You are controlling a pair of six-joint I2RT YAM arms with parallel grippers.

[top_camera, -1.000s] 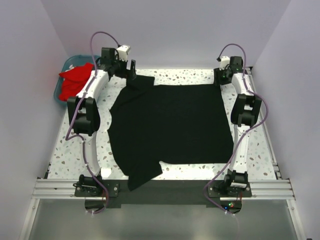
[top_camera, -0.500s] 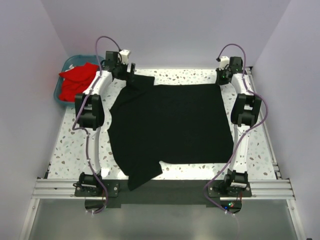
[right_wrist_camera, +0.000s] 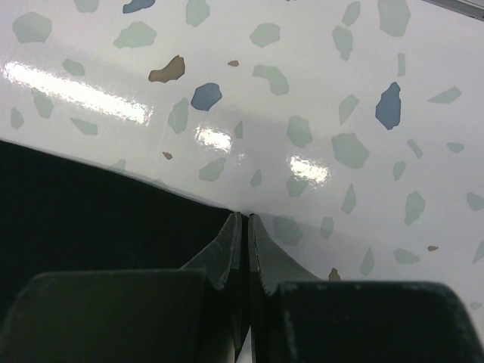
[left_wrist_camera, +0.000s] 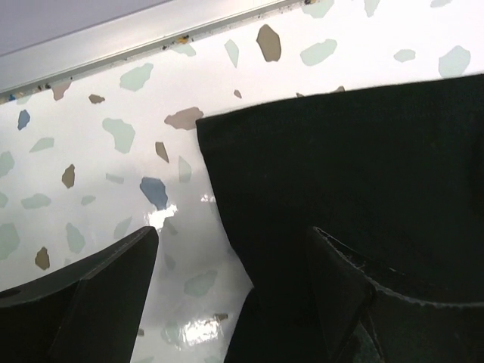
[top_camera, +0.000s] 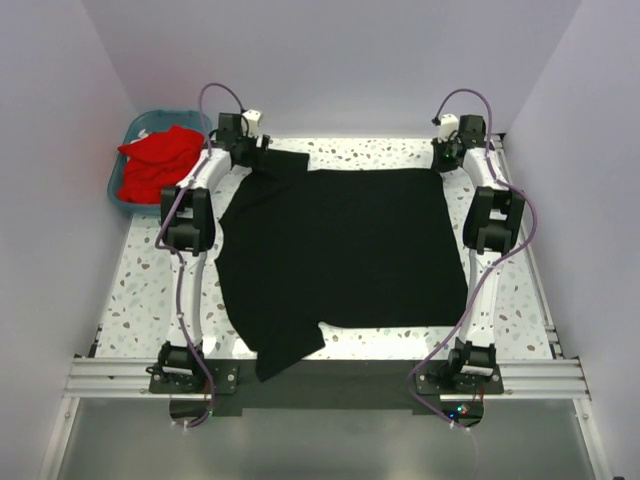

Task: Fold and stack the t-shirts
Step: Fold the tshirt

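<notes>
Pale lilac walls (top_camera: 330, 60) — speckled terrazzo table (top_camera: 150, 290)

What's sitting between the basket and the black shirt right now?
Only the left arm, stretched over speckled table; nothing else lies between basket and black shirt, per the top view.

The right gripper (right_wrist_camera: 242, 221) is closed on the black t-shirt (right_wrist_camera: 91, 208) edge.

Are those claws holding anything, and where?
Right gripper seems to pinch the black t-shirt at its far right corner; left gripper is open, holding nothing.
</notes>
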